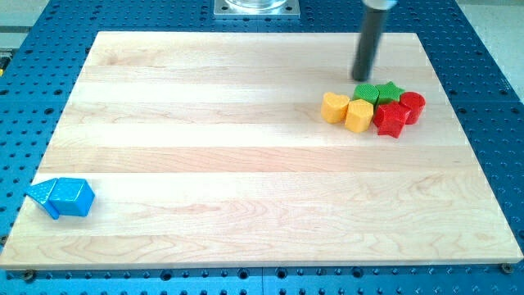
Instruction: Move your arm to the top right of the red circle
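Note:
The red circle (413, 106) sits at the right end of a tight cluster of blocks in the board's upper right. A red star (391, 120) touches it on its lower left. A green star (390, 90) lies just up-left of the red circle, with a green block (367, 93) beside it. A yellow heart (333, 106) and a yellow block (359, 115) form the cluster's left side. My tip (361, 79) is at the end of the dark rod, just above the green block, up-left of the red circle.
Two blue blocks (64, 197) lie together at the board's lower left corner. The wooden board (246, 164) rests on a blue perforated table (491, 123). A metal mount (255, 8) is at the view's top.

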Controlling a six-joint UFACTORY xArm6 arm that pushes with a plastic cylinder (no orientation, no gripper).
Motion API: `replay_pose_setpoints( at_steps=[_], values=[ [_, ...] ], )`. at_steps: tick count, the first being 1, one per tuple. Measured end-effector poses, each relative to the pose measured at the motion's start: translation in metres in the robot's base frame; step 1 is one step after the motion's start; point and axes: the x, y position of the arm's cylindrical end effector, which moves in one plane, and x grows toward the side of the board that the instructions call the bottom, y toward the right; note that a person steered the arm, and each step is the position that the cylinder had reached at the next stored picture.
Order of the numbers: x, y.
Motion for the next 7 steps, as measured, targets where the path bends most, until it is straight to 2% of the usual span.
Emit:
replay_pose_setpoints(
  at_steps=[1,2,7],
  values=[
    [0.010,0.056],
    [0.016,0.070],
    [0.027,0.074]
  ],
)
